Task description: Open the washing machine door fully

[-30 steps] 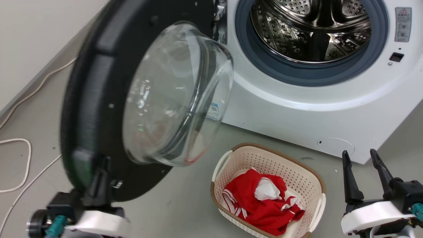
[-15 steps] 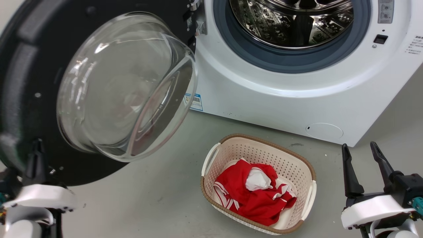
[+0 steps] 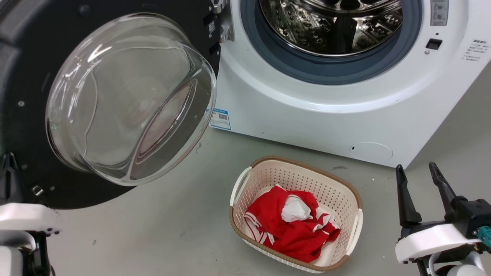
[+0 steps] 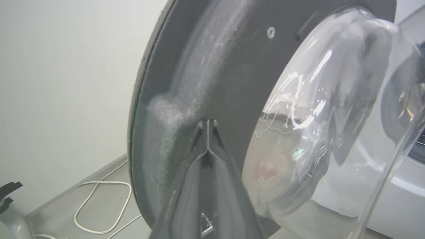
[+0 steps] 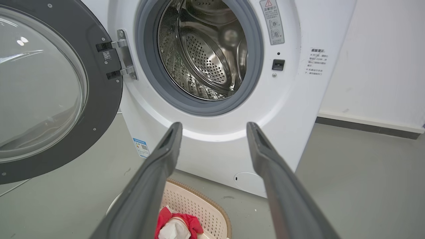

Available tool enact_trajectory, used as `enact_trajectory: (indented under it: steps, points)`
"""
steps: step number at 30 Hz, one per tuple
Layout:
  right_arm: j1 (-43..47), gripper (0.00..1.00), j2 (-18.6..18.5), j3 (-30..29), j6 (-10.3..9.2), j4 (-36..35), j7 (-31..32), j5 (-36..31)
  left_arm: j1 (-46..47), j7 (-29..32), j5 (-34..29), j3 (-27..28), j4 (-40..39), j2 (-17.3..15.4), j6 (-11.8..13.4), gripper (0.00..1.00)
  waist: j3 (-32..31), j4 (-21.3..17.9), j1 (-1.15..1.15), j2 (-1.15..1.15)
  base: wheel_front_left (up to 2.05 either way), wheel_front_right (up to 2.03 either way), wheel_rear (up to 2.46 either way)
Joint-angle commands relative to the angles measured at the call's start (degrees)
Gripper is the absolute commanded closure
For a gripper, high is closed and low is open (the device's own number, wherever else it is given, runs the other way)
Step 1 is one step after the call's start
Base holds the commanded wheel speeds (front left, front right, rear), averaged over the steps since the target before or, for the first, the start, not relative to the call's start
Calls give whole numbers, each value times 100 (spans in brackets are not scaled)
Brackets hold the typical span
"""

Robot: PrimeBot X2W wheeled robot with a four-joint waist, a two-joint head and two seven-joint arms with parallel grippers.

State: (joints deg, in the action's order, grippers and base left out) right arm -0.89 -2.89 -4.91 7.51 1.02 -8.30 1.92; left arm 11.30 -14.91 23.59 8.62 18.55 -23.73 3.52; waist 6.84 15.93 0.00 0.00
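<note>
Head view looks down on the washing machine (image 3: pixel 307 115), right wrist faces it level, left wrist close against the door (image 4: pixel 212 66).

Ahead of the right gripper (image 3: pixel 416 166), bare floor (image 3: pixel 383 180) is left free up to the washing machine (image 3: pixel 307 115) — its drum mouth (image 3: pixel 333 30) is unblocked; the laundry basket (image 3: pixel 347 191) is set to its left. For the left gripper (image 4: pixel 207 122), the way forward is barred by the washing machine door (image 4: pixel 199 66).

Door (image 3: pixel 126 99) stands left of the machine (image 3: pixel 307 111), basket (image 3: pixel 326 182) (clothes (image 3: pixel 295 230) inside) before it
</note>
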Motion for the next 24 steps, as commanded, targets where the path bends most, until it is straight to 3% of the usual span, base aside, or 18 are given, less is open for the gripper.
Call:
enact_trajectory:
  steps: [1, 12, 15, 16, 17, 24]
  points:
    - [3, 0, 5, 5, -4, 15, -36, 28, -128, -38, -49, 32, -62, 53, 2, 100, -50, -16, 0, 0, 0, 0, 0]
    - [157, 0, 4, 142, -4, 147, -130, 214, -1305, -27, -562, -201, -1154, 736, 92, 100, -415, -276, 0, 0, 0, 0, 0]
    - [219, 0, 5, 163, -4, 119, -124, 257, -1473, 12, -571, -348, -1357, 858, 87, 44, -487, -383, 0, 0, 0, 0, 0]
    - [229, 0, 4, 176, -4, 107, -113, 260, -1517, 36, -615, -419, -1432, 906, 99, 19, -506, -421, 0, 0, 0, 0, 0]
    - [229, 0, 4, 178, -4, 84, -108, 251, -1528, 69, -638, -472, -1501, 921, 97, 0, -513, -456, 0, 0, 0, 0, 0]
    - [201, 0, 4, 145, -4, -24, -46, 170, -1262, 196, -786, -939, -1717, 978, -61, 0, -576, -796, 0, 0, 0, 0, 0]
